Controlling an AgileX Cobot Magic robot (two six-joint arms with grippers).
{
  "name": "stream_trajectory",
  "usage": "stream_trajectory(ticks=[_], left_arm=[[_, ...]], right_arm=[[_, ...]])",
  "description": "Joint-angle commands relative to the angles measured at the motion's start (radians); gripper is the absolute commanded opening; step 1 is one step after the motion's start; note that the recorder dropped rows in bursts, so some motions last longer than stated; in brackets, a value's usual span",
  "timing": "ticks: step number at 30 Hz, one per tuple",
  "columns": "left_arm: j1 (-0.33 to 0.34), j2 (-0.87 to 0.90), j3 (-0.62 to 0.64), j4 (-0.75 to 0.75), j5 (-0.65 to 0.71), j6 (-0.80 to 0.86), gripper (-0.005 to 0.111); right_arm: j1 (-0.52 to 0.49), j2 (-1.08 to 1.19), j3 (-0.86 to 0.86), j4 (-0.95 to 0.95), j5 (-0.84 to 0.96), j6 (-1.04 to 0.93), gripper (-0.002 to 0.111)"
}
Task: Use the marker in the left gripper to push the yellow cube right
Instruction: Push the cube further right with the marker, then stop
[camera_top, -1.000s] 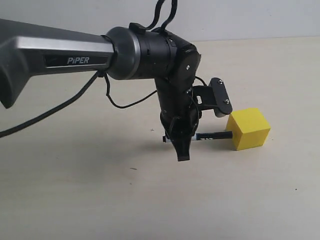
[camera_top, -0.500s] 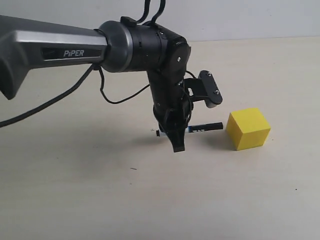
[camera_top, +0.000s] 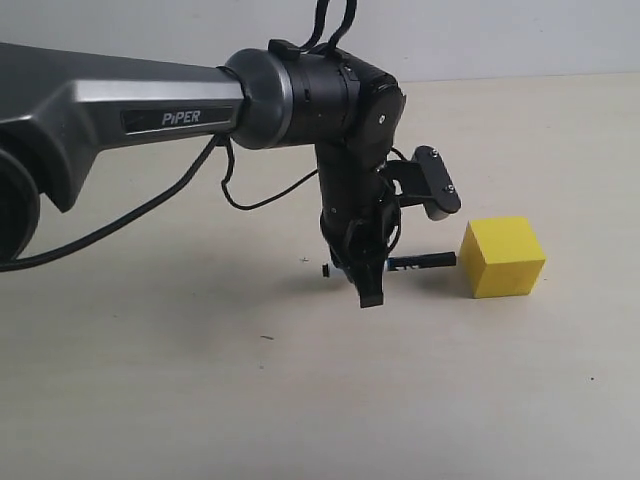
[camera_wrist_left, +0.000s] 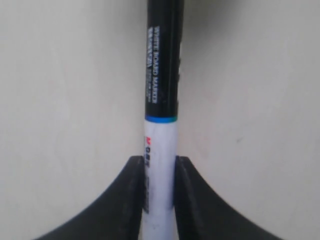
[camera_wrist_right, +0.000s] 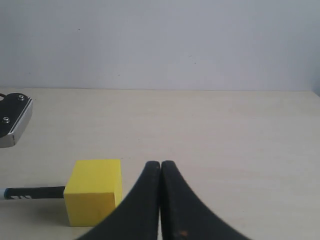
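Observation:
In the exterior view my left gripper (camera_top: 368, 288) points down at the table, shut on the marker (camera_top: 420, 263), which lies level with its black cap toward the yellow cube (camera_top: 503, 257). The cap end meets the cube's left face. The left wrist view shows both fingers (camera_wrist_left: 134, 172) pressed against the white barrel of the marker (camera_wrist_left: 161, 100), and the cube is out of that view. My right gripper (camera_wrist_right: 160, 167) is shut and empty, to the right of the yellow cube (camera_wrist_right: 95, 192), with the marker (camera_wrist_right: 32, 192) on the cube's far side.
A pale beige table (camera_top: 200, 400) carries everything, with a light wall behind it. The left arm's grey camera bracket (camera_top: 435, 185) hangs just above and left of the cube. Black cables loop off the left arm.
The left gripper drew back left with the marker, then came right again until the cap reached the cube. The cube now sits slightly further right.

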Motion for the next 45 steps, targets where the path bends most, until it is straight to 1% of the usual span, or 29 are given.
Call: stream_trajectory(ticks=[1,4,12,17,26,30,38,41,45], left_arm=[[0.0,-0.004,-0.007,-0.005,0.043,-0.015,0.0],[0.0,-0.004,-0.007,-0.005,0.034,-0.017,0.0],[-0.021,-0.004,-0.014,-0.007,-0.087,0.01,0.0],[-0.031,-0.004,-0.043,-0.007,-0.078,0.017,0.0],[-0.018,-0.004,-0.042,-0.007,0.026,-0.039,0.0],[-0.036,0.0,-0.042,-0.016,-0.022,-0.049,0.0],[-0.1,0.037,-0.043,0.006,-0.103,-0.064,0.0],[-0.095,0.037,-0.043,0.028,-0.104,-0.073,0.0],[-0.063,0.037,-0.043,0.059,-0.077,-0.101,0.0]], right_arm=[[-0.003,-0.006,0.005,-0.004,-0.005,0.0,0.0],[-0.003,-0.006,0.005,-0.004,-0.005,0.0,0.0],[-0.003,-0.006,0.005,-0.004,-0.005,0.0,0.0],[-0.003,-0.006,0.005,-0.004,-0.005,0.0,0.0],[-0.003,-0.006,0.005,-0.004,-0.005,0.0,0.0],[-0.003,-0.006,0.005,-0.004,-0.005,0.0,0.0],[-0.003,-0.006,0.005,-0.004,-0.005,0.0,0.0],[-0.003,-0.006,0.005,-0.004,-0.005,0.0,0.0],[-0.003,-0.006,0.005,-0.004,-0.005,0.0,0.0]])
